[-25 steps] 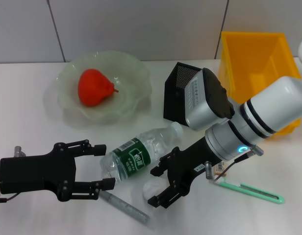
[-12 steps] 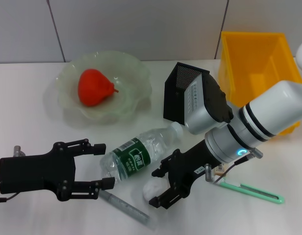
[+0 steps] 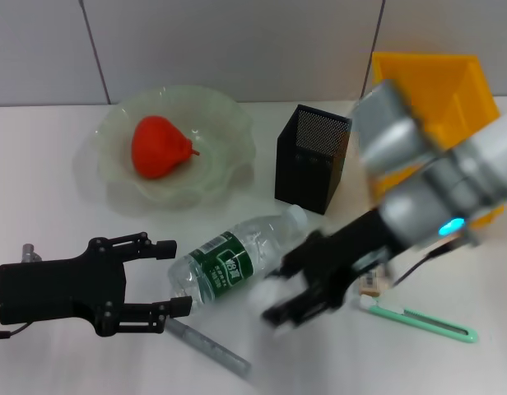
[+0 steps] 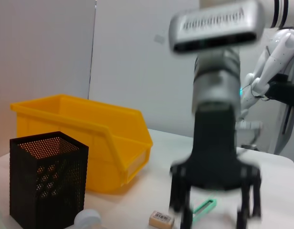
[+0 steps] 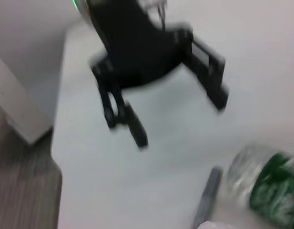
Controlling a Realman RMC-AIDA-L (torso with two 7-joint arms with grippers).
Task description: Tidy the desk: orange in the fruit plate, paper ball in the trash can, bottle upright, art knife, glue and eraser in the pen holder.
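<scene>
The orange (image 3: pixel 159 146) lies in the pale-green fruit plate (image 3: pixel 230 113) at the back left. On its side in the middle lies the bottle (image 3: pixel 234 256), cap toward the black mesh pen holder (image 3: pixel 311 158). My left gripper (image 3: pixel 167 280) is open just left of the bottle's base. Smeared by motion, my right gripper (image 3: pixel 285 296) hovers right of the bottle holding a whitish blur, the paper ball (image 3: pixel 272 290). The eraser (image 3: pixel 369 285) rests beside it. The yellow trash can (image 3: pixel 430 90) stands at the back right.
A grey pen-like stick (image 3: pixel 209 346) lies near the front edge below the bottle. A slim green tool (image 3: pixel 420 320) lies at the front right. The left wrist view shows the pen holder (image 4: pixel 47 181), trash can (image 4: pixel 85 143), eraser (image 4: pixel 161 219) and right gripper (image 4: pixel 214 210).
My right arm has swung fast, its upper part moving right, so the pen holder is now uncovered. The left arm, bottle and orange have not moved.
</scene>
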